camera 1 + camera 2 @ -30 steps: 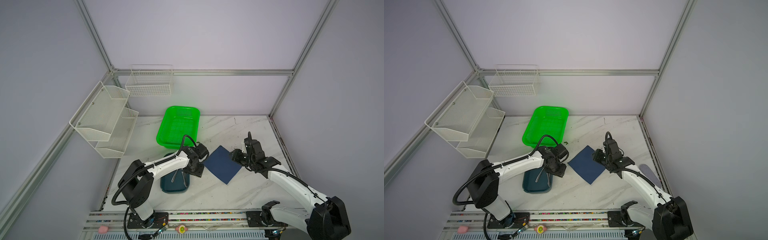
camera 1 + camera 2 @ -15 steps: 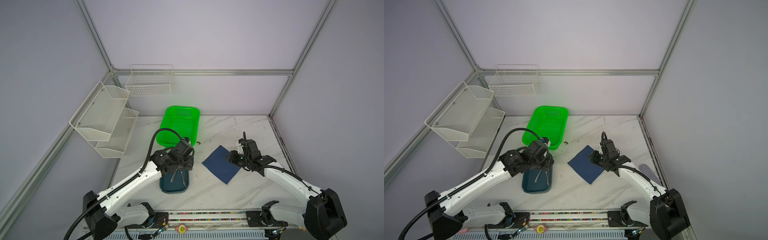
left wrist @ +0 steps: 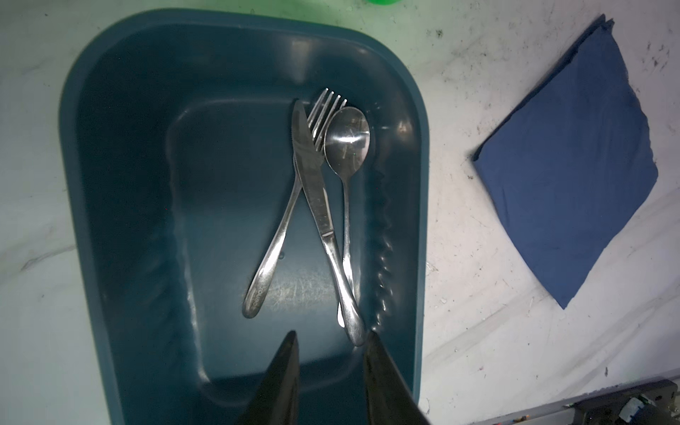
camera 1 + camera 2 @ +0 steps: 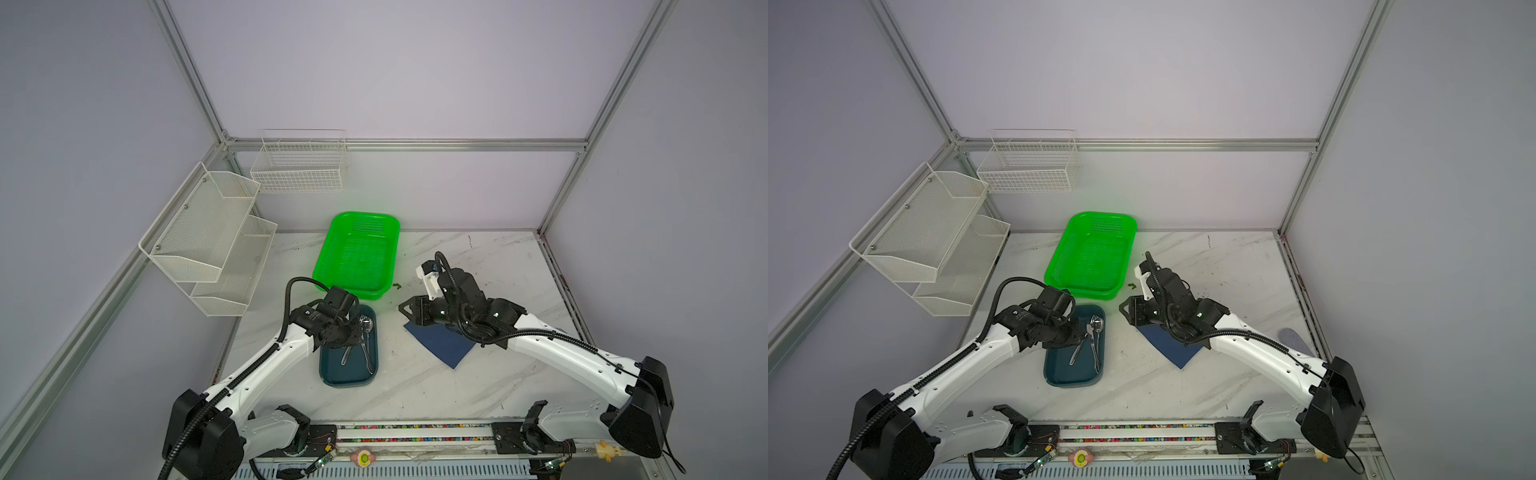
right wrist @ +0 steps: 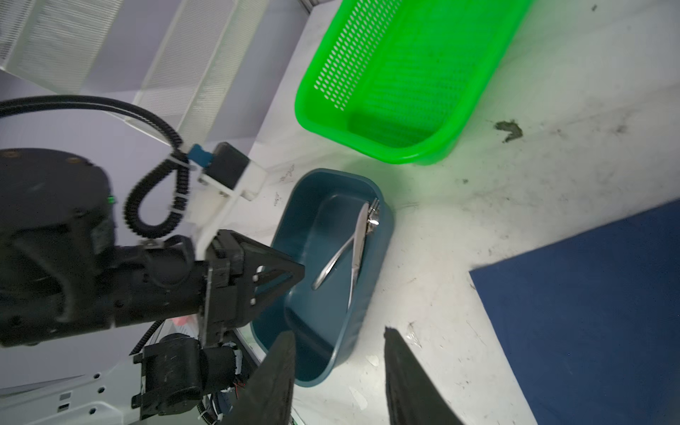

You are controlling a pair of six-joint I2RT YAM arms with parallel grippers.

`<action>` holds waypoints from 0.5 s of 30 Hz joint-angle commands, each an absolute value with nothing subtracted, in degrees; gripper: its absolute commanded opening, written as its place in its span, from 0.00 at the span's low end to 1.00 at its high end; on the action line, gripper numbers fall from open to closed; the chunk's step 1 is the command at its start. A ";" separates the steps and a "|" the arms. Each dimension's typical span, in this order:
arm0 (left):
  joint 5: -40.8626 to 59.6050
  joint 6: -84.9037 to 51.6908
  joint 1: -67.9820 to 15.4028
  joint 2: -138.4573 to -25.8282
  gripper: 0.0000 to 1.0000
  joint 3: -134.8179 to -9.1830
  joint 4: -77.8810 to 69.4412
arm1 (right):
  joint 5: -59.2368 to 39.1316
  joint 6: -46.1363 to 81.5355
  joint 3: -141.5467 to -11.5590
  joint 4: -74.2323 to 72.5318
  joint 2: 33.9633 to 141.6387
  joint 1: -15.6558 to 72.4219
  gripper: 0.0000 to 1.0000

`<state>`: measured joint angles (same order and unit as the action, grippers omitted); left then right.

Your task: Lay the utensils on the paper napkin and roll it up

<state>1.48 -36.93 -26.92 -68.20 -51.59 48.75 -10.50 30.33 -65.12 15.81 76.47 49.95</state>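
Three utensils (image 4: 366,328) all sit in the teal tray (image 4: 345,376), none on the napkin yet. Going L to R: white mesh shelf (image 4: 208,232) on the left wall. Next the left gripper (image 3: 331,336), over the tray by the handle ends. Its jaws stand a modest gap apart w/ nothing clamped, and the knife's handle tip sits just beside one fingertip. The fork (image 3: 279,235) lies crossed under the knife (image 3: 316,191), spoon (image 3: 347,136) alongside, heads toward the green basket (image 4: 357,257). The navy napkin (image 4: 440,345) lies flat on the marble table (image 4: 415,395), right of the tray, not touching it. The right gripper (image 5: 336,331) hangs above bare tabletop btw tray and napkin, jaws apart, empty.
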 commanded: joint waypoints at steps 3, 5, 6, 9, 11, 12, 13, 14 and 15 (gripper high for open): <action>1.98 -34.15 -22.07 -65.11 0.27 -48.24 43.03 | -10.26 29.74 -65.08 8.14 75.88 52.99 0.42; 6.61 -31.76 -20.61 -65.25 0.28 -47.48 40.11 | -11.77 30.66 -63.69 4.41 75.33 53.15 0.42; 7.41 -31.40 -20.26 -66.24 0.28 -47.91 40.15 | -12.29 30.74 -63.30 3.57 75.54 53.21 0.42; 8.26 -30.85 -19.95 -69.78 0.28 -48.34 39.90 | -11.44 31.28 -62.85 3.96 76.94 53.24 0.42; 9.34 -31.15 -19.61 -71.90 0.28 -48.26 38.76 | -11.18 31.82 -62.53 4.15 78.13 53.19 0.42; 10.72 -31.46 -19.43 -72.98 0.28 -48.36 38.04 | -11.09 32.58 -62.19 3.85 78.39 53.18 0.42; 12.16 -31.93 -19.40 -74.02 0.28 -48.30 37.36 | -10.93 33.83 -61.82 3.36 78.40 53.22 0.42; 13.33 -32.64 -19.33 -74.78 0.27 -48.29 36.97 | -10.81 35.34 -61.55 2.87 78.40 53.22 0.41; 14.64 -33.56 -19.34 -75.38 0.27 -47.94 36.29 | -10.88 36.98 -61.16 1.87 79.66 53.23 0.41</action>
